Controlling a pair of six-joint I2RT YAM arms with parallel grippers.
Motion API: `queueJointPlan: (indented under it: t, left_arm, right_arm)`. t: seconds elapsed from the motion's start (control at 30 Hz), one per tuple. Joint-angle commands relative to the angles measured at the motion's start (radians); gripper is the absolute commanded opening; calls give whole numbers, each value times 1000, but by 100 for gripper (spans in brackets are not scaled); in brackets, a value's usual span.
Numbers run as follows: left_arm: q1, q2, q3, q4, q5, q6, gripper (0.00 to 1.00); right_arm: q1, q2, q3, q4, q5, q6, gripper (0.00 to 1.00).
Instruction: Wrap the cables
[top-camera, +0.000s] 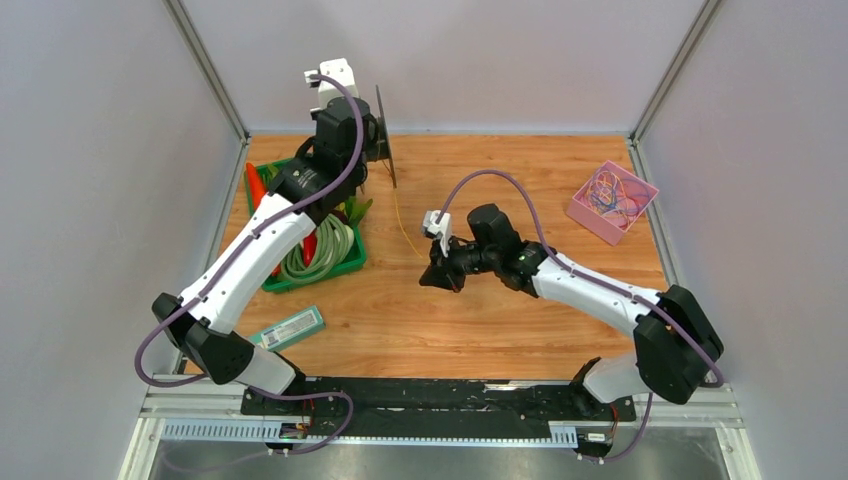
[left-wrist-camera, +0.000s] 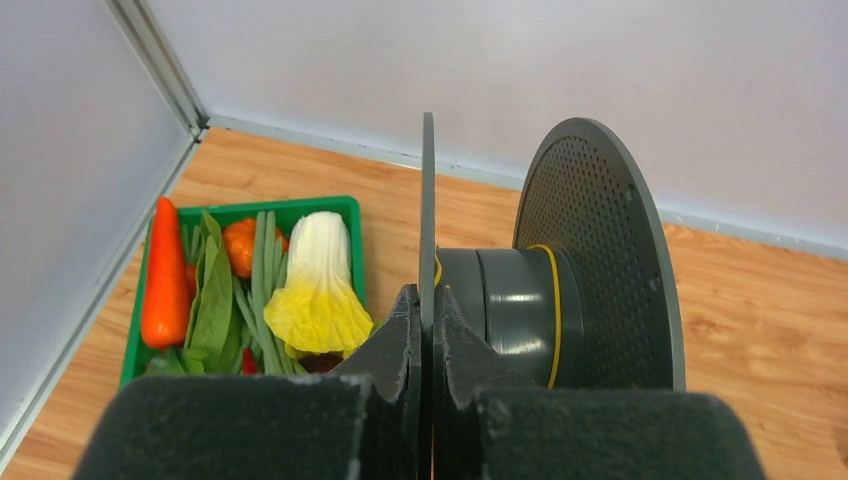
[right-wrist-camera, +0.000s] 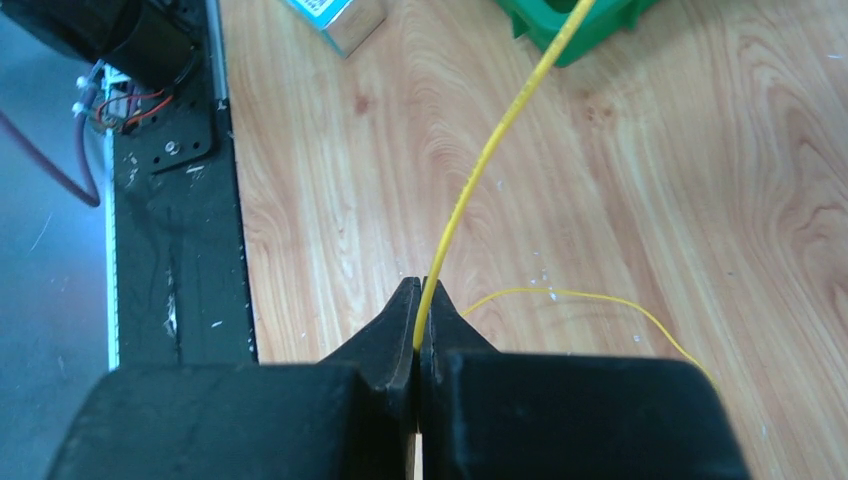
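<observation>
TWO ARMS, ONE STRAND: The left tool (left-wrist-camera: 427, 305) is clamped on the thin near flange of a grey spool (left-wrist-camera: 600, 250), which it holds on edge above the far right corner of the green tray (left-wrist-camera: 270, 206). A turn of yellow cable (left-wrist-camera: 555, 320) rings the spool's hub. The right tool (right-wrist-camera: 420, 305), closed tight, pinches the same yellow cable low over the worktop (top-camera: 500, 330), to the right of the tray. The strand rises in a straight line from its tips towards the spool, and a slack length curls on the wood beside it. More cables (top-camera: 612, 195), a coloured tangle, lie in a pink bin (top-camera: 588, 212) well to the right of the tray. A teal box (top-camera: 290, 327) lies just in front of the tray.
</observation>
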Motion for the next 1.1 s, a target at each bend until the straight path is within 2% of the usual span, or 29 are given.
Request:
queueJointPlan:
  t: [0.0,0.23,0.43,0.5,0.7,0.83,1.07]
  left_arm:
    - [-9,-5,-15,35,5,5,0]
    - [-52,-56,-230,155,-24,201,0]
    - [-107,-94,-312,147,0,199,0]
    - [-112,-118,-349,161,66,211,0]
    - [-143,-201,-454,232,190,401,0]
    - [-150,-246,-490,219,284,482,0]
    - [-152,-361,-504,158,597,620,0]
  right_arm:
    - [3,-97,89,-70,-31,-93,0]
    - [1,-203,193,-136,95,-227,0]
    - [2,-229,233,-38,261,-366,0]
    - [-3,-219,236,17,358,-414,0]
    - [-70,-154,247,241,486,-443,0]
    - [-126,-91,299,287,481,-419,0]
    - [-247,14,397,298,458,-350,0]
